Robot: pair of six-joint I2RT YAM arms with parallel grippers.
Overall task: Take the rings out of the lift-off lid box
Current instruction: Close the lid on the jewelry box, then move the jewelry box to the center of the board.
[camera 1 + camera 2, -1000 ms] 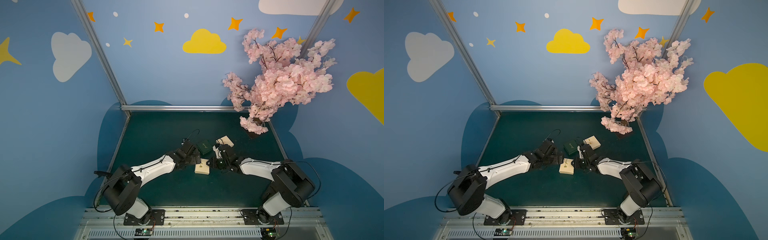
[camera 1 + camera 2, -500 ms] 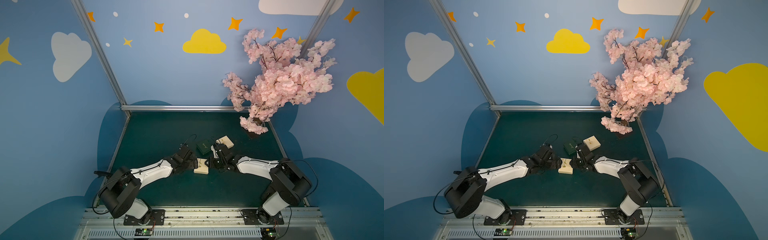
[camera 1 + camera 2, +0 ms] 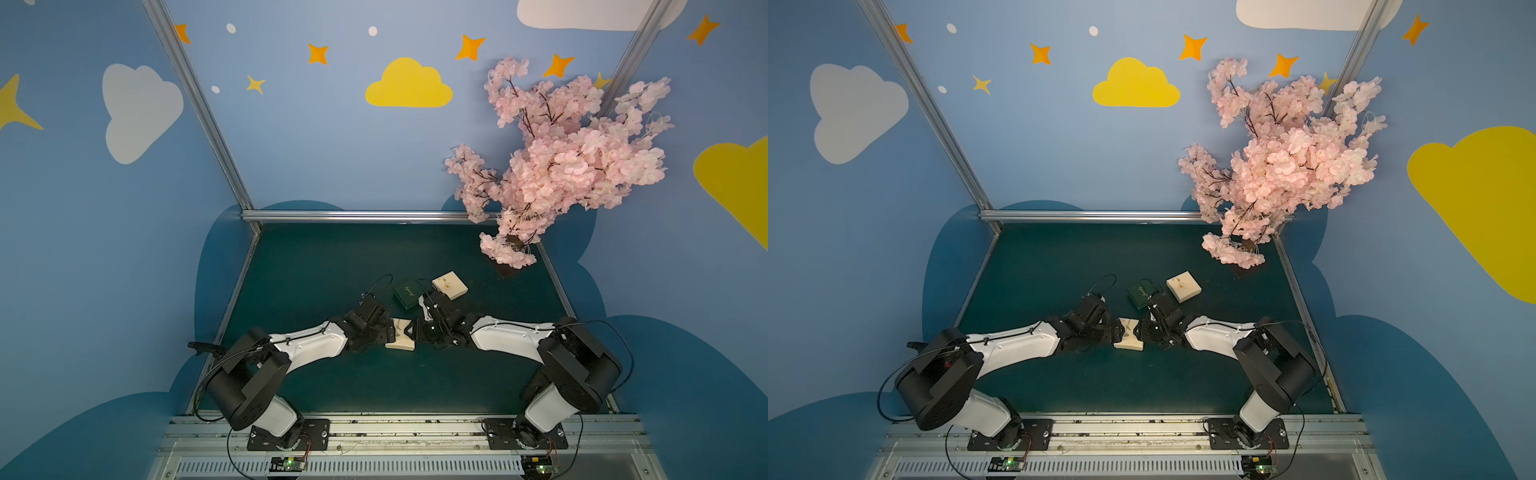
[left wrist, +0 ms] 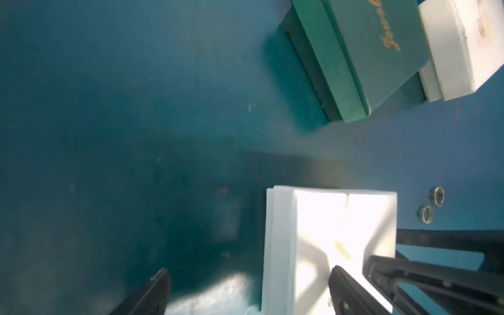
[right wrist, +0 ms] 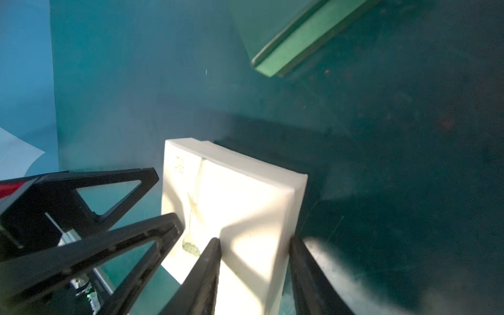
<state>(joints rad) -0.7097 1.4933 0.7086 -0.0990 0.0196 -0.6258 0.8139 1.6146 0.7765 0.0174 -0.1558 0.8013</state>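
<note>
Your left gripper [image 4: 246, 272] is wide open, one finger over the closed box [image 4: 313, 218]; right gripper [image 5: 254, 240] half open, straddling its edge. Two rings [image 4: 437, 196] lie mid tabletop [image 4: 109, 109], just beside the box.

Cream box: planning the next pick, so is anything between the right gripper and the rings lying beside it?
Nothing visible: the cream box has its lid on, the rings lie on the tabletop beside the open right gripper, with the left gripper just beyond it.

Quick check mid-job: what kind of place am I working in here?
Probably a staged robot test booth: painted cloud walls, a fake blossom tree, and a metal mounting rail at the front.
</note>
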